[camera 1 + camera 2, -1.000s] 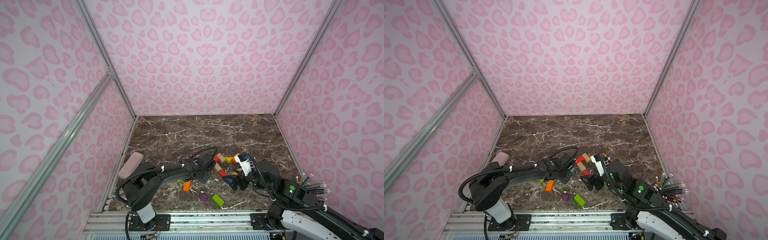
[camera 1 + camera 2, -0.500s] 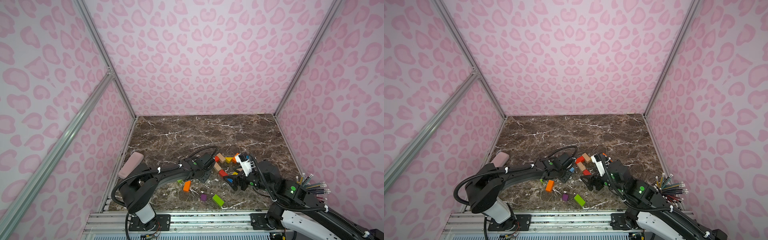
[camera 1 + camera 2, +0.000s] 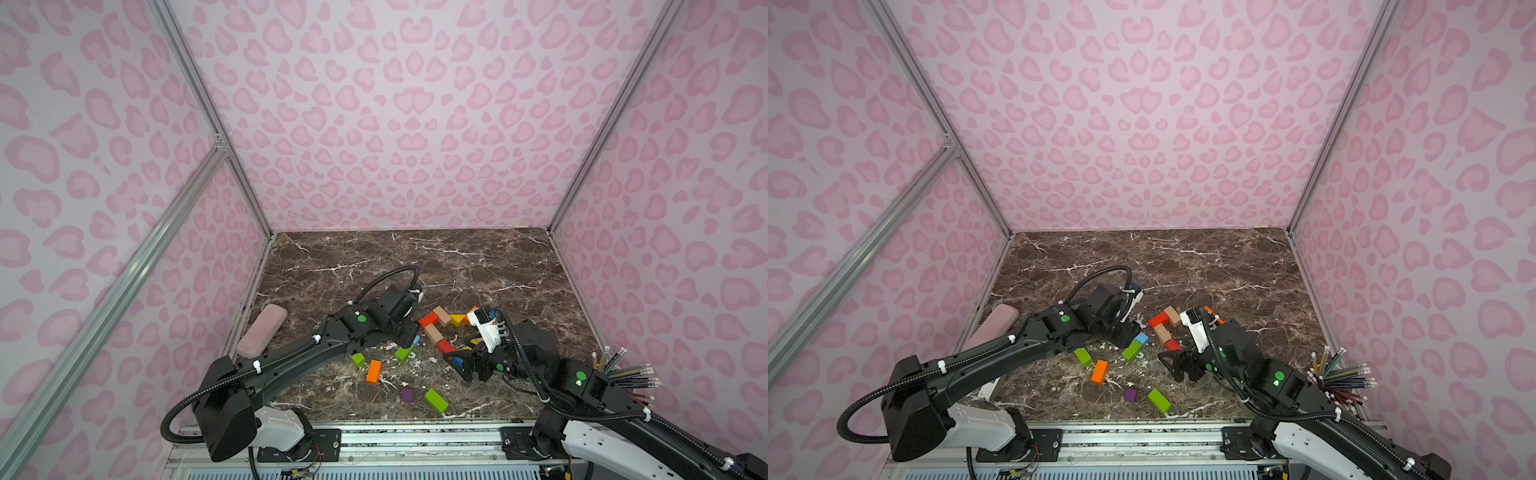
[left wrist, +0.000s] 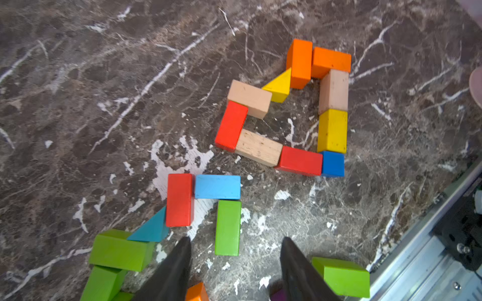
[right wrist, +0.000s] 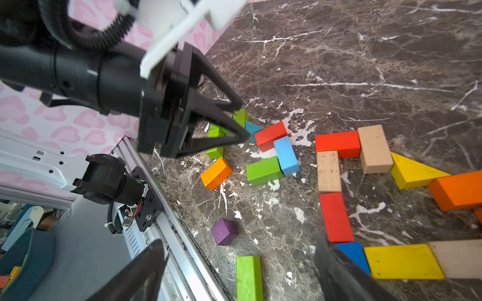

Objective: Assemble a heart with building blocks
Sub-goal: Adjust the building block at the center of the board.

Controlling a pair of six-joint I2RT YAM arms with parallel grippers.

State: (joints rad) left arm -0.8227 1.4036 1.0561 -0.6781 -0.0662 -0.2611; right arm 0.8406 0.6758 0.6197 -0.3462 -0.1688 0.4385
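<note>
The building blocks lie on the marble floor. A closed outline of red, tan, yellow, orange and blue bricks shows in both top views. Beside it sit a red brick, a light blue brick and a green brick. My left gripper is open just behind that green brick and holds nothing. My right gripper hangs wide open and empty over a loose green brick, near a purple cube.
An orange brick, a purple cube and more green bricks lie loose near the front. A pink case rests by the left wall. A bundle of pencils stands at the right. The metal rail runs along the front edge.
My left gripper's jaws have gone from shut to open, leaving the green brick on the floor. My left arm has moved, and my right arm has hardly shifted.
</note>
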